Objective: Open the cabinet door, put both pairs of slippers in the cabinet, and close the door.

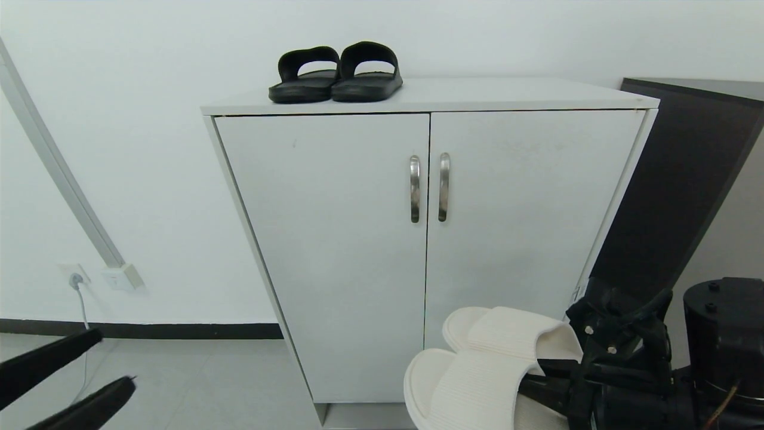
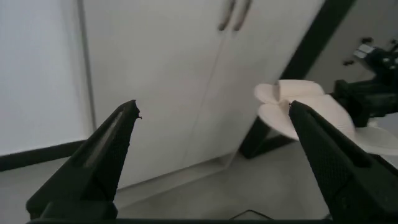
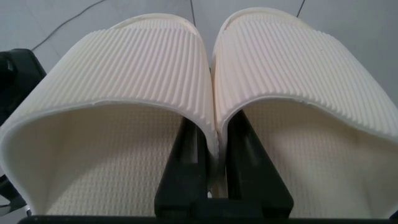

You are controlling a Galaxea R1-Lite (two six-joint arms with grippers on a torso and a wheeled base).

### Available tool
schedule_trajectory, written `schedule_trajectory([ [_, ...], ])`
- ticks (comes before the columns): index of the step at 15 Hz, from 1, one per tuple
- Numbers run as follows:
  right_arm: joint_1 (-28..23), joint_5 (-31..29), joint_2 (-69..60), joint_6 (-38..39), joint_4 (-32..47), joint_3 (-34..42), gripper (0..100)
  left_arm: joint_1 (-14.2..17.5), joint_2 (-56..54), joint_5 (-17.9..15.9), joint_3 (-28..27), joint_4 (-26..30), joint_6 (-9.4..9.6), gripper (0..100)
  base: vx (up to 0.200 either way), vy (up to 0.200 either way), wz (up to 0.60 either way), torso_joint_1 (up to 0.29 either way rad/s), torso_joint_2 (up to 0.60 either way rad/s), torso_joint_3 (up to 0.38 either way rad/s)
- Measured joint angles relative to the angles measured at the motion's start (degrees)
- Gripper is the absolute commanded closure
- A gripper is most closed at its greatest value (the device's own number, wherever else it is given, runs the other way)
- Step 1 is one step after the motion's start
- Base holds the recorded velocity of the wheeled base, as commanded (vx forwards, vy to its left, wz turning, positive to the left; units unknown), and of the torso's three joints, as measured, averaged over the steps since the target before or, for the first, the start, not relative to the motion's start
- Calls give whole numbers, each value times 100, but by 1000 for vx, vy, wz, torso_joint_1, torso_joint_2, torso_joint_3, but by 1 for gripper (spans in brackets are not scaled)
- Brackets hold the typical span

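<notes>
Slippers (image 1: 489, 358), cream with ribbed straps, sit pinched together in the right gripper (image 3: 214, 177); the left gripper (image 2: 214, 109) is spread.

Black tapered fingers (image 2: 99, 168), silver screws (image 1: 589, 329) on black wrist (image 1: 621, 364)

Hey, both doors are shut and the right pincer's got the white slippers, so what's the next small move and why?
Probably bring the open left pincer up to the left door's handle and close on it. Both cabinet doors are shut, the right pincer is clamped on the white slippers, and the black slippers sit on top, so only the left is free.
</notes>
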Motion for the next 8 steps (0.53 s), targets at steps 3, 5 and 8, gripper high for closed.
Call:
schedule_trajectory([
  [3, 17, 0, -2, 0, 1, 33, 100, -723, 1359, -290, -608, -720, -39, 0, 0, 0, 0, 0, 0, 0],
  [5, 69, 2, 0, 0, 1, 63, 100, -1445, 2139, -328, -1039, -1152, -140, 0, 0, 0, 0, 0, 0, 0],
  [8, 91, 2, 0, 17, 1, 85, 100, -2443, 3211, 62, -1655, -1758, -382, 0, 0, 0, 0, 0, 0, 0],
])
